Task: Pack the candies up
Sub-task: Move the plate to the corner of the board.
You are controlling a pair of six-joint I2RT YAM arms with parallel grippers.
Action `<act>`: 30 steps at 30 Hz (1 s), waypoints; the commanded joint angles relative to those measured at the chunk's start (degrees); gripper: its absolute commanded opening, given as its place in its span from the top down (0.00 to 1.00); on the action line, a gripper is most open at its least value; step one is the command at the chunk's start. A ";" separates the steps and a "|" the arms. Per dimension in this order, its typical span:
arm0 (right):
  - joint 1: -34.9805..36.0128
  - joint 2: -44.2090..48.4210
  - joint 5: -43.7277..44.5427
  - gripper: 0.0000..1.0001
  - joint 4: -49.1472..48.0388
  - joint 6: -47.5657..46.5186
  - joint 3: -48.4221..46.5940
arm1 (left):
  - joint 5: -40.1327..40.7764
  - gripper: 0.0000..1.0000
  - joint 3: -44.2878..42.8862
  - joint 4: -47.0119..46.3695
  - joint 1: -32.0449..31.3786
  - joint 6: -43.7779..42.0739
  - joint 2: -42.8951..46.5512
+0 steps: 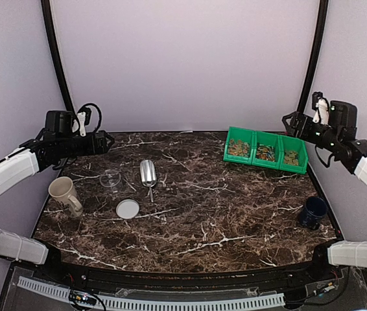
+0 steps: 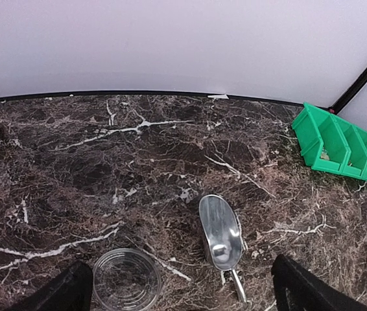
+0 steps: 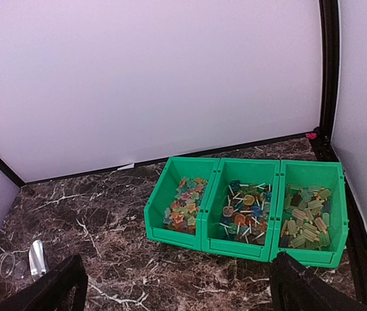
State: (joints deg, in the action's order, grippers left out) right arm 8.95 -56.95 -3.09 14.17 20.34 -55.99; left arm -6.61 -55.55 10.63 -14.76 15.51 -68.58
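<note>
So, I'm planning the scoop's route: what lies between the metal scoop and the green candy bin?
Nothing but bare marble tabletop separates the scoop from the green bin; the top view and the left wrist view both show it.

You have a wide bare stretch of table (image 1: 222,214) through the middle and front. On the left, four things cluster: the cream mug (image 1: 63,193), the clear jar (image 1: 111,179), the metal scoop (image 1: 148,172) and the white lid (image 1: 128,208) — only narrow gaps between them. At the far right the green bin (image 1: 269,166) sits near the back wall, its three compartments open from above over the candies (image 3: 245,210). The dark blue mug (image 1: 313,212) stands alone near the right edge, well apart from the bin.
</note>
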 commanded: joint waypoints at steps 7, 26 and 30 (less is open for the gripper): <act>0.01 -13.21 5.91 0.02 1.06 1.02 -9.49 | -1.43 0.01 2.17 -4.41 0.54 4.37 4.64; -0.95 -46.24 22.43 0.13 2.86 10.12 -26.64 | -7.78 0.01 7.30 -1.15 0.67 2.27 4.49; -2.16 -50.15 21.35 0.16 2.44 11.85 -27.06 | -8.43 0.01 6.97 -0.83 0.70 2.31 3.25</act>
State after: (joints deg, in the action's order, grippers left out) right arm 8.12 -104.66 17.67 17.56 29.10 -81.32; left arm -13.10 -48.77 10.90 -14.41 18.22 -64.86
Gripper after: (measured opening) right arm 0.853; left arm 0.989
